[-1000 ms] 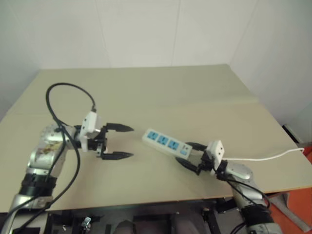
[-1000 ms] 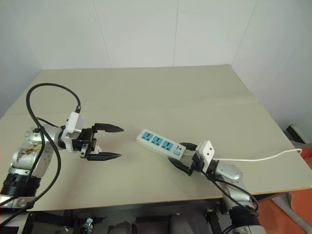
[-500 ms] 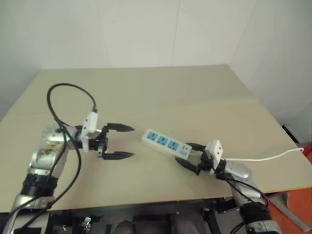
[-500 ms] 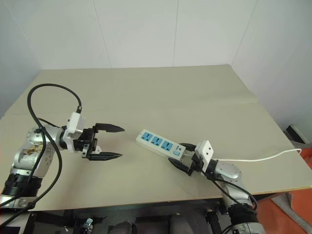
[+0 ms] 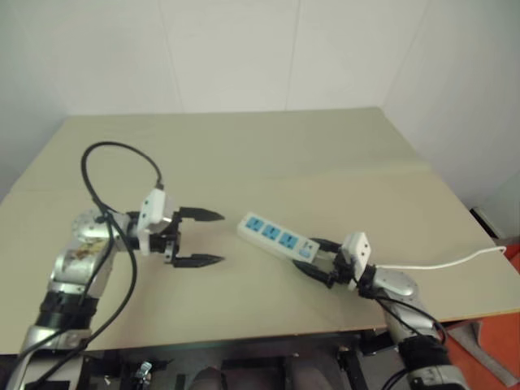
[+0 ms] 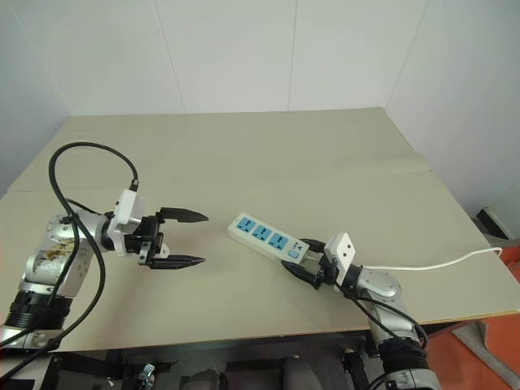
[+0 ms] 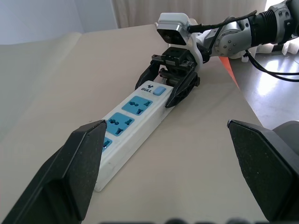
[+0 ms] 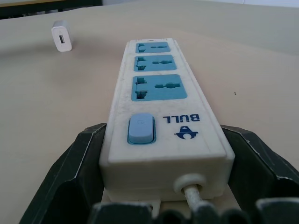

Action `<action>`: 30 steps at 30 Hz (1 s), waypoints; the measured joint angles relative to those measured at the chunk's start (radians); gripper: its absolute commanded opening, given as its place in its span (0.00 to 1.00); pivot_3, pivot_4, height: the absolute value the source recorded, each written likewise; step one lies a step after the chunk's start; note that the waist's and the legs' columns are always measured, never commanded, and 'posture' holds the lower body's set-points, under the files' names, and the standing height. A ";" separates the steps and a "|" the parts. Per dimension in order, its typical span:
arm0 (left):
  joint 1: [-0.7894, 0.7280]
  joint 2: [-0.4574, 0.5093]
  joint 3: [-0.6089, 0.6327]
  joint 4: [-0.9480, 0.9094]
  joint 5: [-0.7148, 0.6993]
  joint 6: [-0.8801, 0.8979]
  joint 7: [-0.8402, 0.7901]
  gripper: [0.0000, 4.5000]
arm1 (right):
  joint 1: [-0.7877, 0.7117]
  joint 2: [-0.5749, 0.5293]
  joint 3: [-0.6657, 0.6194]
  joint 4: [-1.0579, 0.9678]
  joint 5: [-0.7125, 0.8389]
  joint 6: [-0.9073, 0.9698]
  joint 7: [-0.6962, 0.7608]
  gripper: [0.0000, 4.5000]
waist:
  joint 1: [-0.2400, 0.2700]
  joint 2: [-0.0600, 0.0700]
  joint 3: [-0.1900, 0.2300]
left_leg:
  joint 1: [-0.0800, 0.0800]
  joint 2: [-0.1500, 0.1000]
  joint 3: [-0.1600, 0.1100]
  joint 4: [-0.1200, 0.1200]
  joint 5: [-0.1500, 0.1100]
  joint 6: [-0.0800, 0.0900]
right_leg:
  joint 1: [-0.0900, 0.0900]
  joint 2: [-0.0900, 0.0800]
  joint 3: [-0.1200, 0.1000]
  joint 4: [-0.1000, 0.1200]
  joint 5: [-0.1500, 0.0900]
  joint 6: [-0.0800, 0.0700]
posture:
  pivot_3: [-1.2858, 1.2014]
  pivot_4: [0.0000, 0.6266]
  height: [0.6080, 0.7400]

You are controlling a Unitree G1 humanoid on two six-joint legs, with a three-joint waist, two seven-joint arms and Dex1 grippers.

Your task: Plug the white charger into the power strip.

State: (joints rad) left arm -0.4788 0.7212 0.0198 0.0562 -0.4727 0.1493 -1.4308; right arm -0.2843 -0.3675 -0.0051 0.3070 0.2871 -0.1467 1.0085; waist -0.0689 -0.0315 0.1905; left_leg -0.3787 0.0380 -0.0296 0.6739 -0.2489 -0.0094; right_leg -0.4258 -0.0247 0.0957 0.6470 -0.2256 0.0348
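Little is seen to have changed since a second ago: the power strip [image 6: 270, 240] remains flat on the counter [image 6: 325, 154], its long axis running diagonally from the left tool [image 6: 193, 239] towards the right tool [image 6: 307, 262], sockets upward. Its switch end is clasped between the right tool's fingers, while the left tool is held wide open and empty. The white charger [image 8: 61, 36] is seen lying on the counter beyond the strip's far end.

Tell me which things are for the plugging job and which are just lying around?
For the job: power strip, white charger, left gripper with jaws open, right gripper at the strip's switch end.
Just there: table, black cable.
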 measured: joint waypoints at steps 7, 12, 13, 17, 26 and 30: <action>0.023 0.002 0.026 -0.002 -0.013 0.000 0.013 1.00 | 0.000 -0.018 0.016 -0.023 0.004 0.007 0.044 0.76 | -0.001 0.000 0.000 | -0.001 0.000 0.000 0.000 0.000 0.000 | -0.001 0.000 0.000 0.000 0.000 0.000 | 0.52 0.24 1.00; 0.009 0.059 0.057 0.002 0.006 -0.003 0.039 1.00 | -0.028 -0.078 0.078 -0.091 0.013 0.044 0.181 0.76 | 0.000 0.000 0.000 | 0.000 0.000 0.000 0.000 0.000 0.000 | 0.000 0.000 0.000 0.000 0.000 0.000 | 0.52 0.24 1.00; -0.002 0.059 0.058 0.005 0.016 -0.007 0.058 1.00 | -0.038 -0.085 0.085 -0.097 0.014 0.050 0.207 0.76 | 0.001 0.000 0.000 | 0.000 0.000 0.000 0.000 0.000 0.000 | 0.000 0.000 0.000 0.000 0.000 0.000 | 0.52 0.24 1.00; -0.114 0.087 -0.009 0.080 0.143 -0.018 0.112 1.00 | -0.105 -0.113 0.153 -0.100 0.012 0.085 0.315 0.76 | 0.005 0.000 0.000 | -0.001 -0.001 -0.001 0.001 0.000 0.000 | 0.000 0.000 -0.001 0.000 0.000 0.001 | 0.52 0.24 1.00; -0.578 0.182 -0.362 0.426 0.439 -0.197 -0.162 1.00 | -0.183 -0.092 0.231 0.007 -0.037 0.099 0.367 0.76 | 0.000 0.000 0.000 | -0.002 -0.001 -0.001 0.001 0.000 0.001 | -0.001 0.000 0.000 0.000 0.000 0.000 | 0.52 0.24 1.00; -0.713 0.182 -0.580 0.519 0.517 -0.316 -0.179 1.00 | -0.203 -0.074 0.238 0.018 -0.049 0.119 0.358 0.76 | -0.007 0.000 0.000 | 0.000 -0.001 0.000 0.001 -0.001 0.001 | -0.001 0.001 0.001 0.001 0.000 0.000 | 0.52 0.24 1.00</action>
State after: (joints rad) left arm -1.1920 0.9030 -0.5599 0.5755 0.0442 -0.1667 -1.6099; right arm -0.4869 -0.4413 0.2330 0.3248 0.2386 -0.0282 1.3662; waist -0.0760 -0.0317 0.1906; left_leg -0.3787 0.0372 -0.0297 0.6744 -0.2495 -0.0082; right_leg -0.4266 -0.0233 0.0970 0.6481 -0.2260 0.0351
